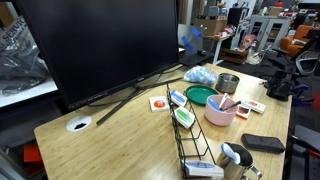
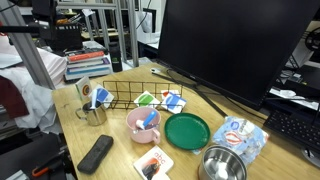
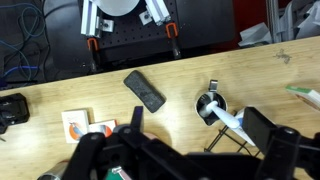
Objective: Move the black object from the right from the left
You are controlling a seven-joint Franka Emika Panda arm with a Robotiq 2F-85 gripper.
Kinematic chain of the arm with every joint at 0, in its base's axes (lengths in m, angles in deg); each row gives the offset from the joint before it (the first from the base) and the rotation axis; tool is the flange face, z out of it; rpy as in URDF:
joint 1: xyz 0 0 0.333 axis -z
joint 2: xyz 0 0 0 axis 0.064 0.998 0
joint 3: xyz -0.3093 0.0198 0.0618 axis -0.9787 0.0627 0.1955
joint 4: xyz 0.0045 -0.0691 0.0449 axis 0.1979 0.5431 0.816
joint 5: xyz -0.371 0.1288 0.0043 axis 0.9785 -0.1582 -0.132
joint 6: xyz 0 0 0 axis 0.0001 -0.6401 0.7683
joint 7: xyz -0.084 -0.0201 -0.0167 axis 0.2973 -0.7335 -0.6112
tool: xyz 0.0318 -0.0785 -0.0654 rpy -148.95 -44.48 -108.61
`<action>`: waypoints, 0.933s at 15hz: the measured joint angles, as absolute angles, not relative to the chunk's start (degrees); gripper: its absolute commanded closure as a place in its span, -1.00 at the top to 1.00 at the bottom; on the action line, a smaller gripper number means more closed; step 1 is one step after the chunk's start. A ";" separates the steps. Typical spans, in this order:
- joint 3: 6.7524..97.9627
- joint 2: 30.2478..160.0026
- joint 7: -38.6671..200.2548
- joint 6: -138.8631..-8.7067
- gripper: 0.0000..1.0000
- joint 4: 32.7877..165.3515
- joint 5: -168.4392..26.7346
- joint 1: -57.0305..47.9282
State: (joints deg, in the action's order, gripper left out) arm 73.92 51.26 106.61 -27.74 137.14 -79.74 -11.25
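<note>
- Claw (image 3: pixel 196 125): spread wide, nothing held; judged to be readied for a grasp.
- black object (image 3: pixel 144 90): laid flat on the desk (image 3: pixel 270 75) near its edge, apart from the steel mug (image 3: pixel 210 105), so access from above is left free.
- Transfer: not yet begun.
</note>
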 measured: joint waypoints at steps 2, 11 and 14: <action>73.27 51.51 109.14 -28.91 1.00 138.02 -79.75 -10.06; 68.69 51.88 124.58 -29.72 1.00 147.47 -81.30 -5.47; 67.14 51.91 128.20 -30.06 1.00 151.74 -82.19 -4.57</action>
